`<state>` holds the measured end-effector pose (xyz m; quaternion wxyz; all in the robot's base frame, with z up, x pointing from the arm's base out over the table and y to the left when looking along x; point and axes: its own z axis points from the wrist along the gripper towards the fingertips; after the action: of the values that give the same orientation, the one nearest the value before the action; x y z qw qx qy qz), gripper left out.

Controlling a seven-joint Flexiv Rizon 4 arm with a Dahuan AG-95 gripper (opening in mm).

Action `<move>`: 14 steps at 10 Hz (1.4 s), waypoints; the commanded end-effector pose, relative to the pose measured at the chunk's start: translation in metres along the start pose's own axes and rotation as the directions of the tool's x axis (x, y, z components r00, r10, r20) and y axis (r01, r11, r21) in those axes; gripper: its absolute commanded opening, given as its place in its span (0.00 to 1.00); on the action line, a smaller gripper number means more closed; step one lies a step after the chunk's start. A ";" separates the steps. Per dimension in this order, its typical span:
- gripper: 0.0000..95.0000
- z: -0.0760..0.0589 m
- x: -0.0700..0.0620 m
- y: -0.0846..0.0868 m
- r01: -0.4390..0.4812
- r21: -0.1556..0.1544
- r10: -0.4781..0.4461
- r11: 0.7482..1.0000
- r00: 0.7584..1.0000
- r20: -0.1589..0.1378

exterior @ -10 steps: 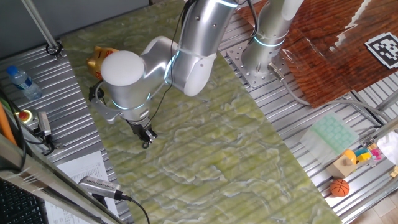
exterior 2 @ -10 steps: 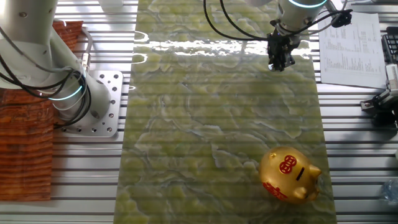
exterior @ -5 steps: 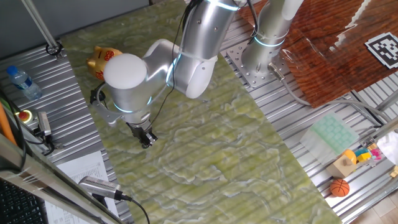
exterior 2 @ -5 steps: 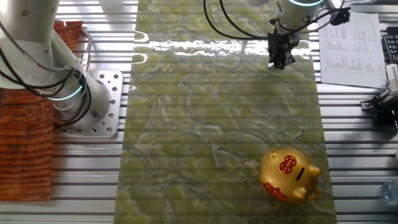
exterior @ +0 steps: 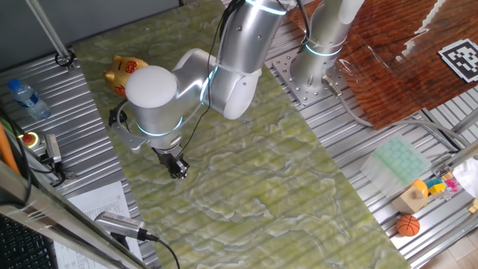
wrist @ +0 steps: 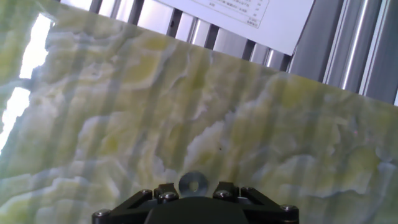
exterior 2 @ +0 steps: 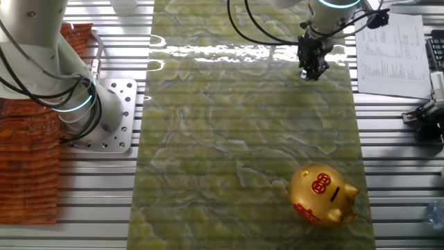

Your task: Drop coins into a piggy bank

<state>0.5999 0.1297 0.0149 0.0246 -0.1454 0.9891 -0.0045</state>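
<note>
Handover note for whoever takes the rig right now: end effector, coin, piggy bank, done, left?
End effector: low over the green mat near the printed sheet, closed on a coin, which shows in the hand view between the tips.
Piggy bank: upright at the other end of the mat, slot on top, well away from the end effector.
Done: coin is gripped.
Left: carry it over to the slot and release. No other coins visible.

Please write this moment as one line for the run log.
gripper: shut on coin | position: above green mat | piggy bank: apart, upright, not reached
</note>
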 end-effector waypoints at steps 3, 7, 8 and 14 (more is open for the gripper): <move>0.40 0.001 -0.003 0.002 -0.007 0.001 0.007 1.000 1.000 -0.003; 0.40 0.004 -0.003 0.003 -0.007 0.006 0.007 1.000 1.000 0.004; 0.40 0.004 -0.003 0.003 -0.006 0.006 0.006 1.000 1.000 0.003; 0.40 0.004 -0.003 0.003 -0.020 0.004 0.020 1.000 1.000 0.004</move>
<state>0.6014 0.1329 0.0111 0.0264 -0.1350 0.9905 -0.0057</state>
